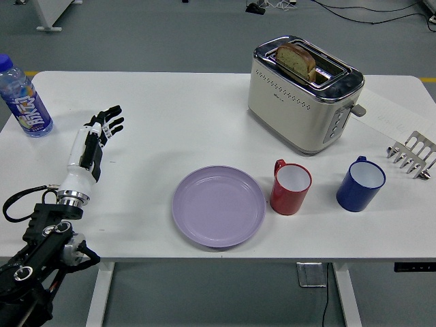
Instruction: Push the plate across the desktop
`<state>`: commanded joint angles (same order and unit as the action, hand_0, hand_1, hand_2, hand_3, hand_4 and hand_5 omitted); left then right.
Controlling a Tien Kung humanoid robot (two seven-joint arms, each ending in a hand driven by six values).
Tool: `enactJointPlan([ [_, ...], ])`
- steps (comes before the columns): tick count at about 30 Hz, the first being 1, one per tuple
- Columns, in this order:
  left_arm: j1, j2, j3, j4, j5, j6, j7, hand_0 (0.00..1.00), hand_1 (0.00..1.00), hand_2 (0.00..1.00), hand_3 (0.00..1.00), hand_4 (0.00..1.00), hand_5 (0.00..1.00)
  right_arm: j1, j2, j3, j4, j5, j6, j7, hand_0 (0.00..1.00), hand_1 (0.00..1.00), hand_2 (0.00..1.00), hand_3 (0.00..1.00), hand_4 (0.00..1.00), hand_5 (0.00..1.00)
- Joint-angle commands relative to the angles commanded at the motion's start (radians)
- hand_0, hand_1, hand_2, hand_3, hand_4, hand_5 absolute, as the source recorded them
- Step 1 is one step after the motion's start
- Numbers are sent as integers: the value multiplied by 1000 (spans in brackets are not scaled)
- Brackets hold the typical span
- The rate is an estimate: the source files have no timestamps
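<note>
A round lilac plate (pixel 218 205) lies on the white table (pixel 170 122) near its front edge, just left of a red mug (pixel 290 187). My left hand (pixel 103 124) hovers over the table's left side, well apart from the plate, with its fingers spread and holding nothing. Its white forearm (pixel 80 161) runs down to the black arm at the lower left corner. The right arm is out of view.
A blue mug (pixel 360 183) stands right of the red one. Behind them sits a cream toaster (pixel 303 94) with a bread slice (pixel 296 62) in its slot. A blue-labelled water bottle (pixel 24 99) stands at the far left, and a metal toast rack (pixel 412 154) at the right edge.
</note>
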<state>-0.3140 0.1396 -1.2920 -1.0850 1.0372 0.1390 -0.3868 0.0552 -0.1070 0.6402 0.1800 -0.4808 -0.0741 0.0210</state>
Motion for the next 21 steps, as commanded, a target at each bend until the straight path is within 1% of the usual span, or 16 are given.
enactJointPlan([
  [1,-2,5,-13,-1,-1,-11,10,679,742,772,697,473,998,0,0,0,0,0,0,0,684,682,767,714,343,316],
  [2,-4,12,-36,-3,-2,-30,27,677,738,758,693,476,998,-1,0,-1,0,0,0,0,685,682,766,714,344,317],
  [3,-4,13,-43,-4,-3,-37,32,677,738,758,693,476,998,-1,0,-1,0,0,0,0,685,682,766,714,344,317],
  [6,-9,35,-125,-2,-15,-126,109,677,738,758,693,476,998,-4,1,2,0,-4,0,-1,685,682,766,714,344,317],
  [8,-9,44,-160,1,-19,-164,141,673,737,750,693,482,998,-5,1,2,0,-5,0,-1,683,683,767,714,343,316],
  [9,-9,46,-166,2,-19,-169,145,673,737,750,693,482,998,-5,1,2,0,-5,0,-1,683,683,767,714,343,316],
  [11,-9,53,-203,12,-49,-200,177,673,737,750,693,482,998,-6,2,1,0,-6,-1,-1,683,683,767,714,343,316],
  [13,-9,56,-222,18,-63,-216,194,673,737,750,693,482,998,-6,2,1,0,-6,-1,-1,683,683,767,714,343,316],
  [15,-9,62,-251,30,-86,-248,228,675,743,752,696,493,998,-5,2,3,0,-7,-1,-1,684,683,767,714,343,316],
  [19,-7,71,-294,47,-117,-282,273,675,743,752,696,493,998,-5,3,6,0,-10,-1,-2,684,683,767,714,343,316],
  [21,-7,74,-306,51,-126,-288,282,682,752,759,704,496,998,-4,3,6,0,-9,-1,-2,685,683,767,716,343,316],
])
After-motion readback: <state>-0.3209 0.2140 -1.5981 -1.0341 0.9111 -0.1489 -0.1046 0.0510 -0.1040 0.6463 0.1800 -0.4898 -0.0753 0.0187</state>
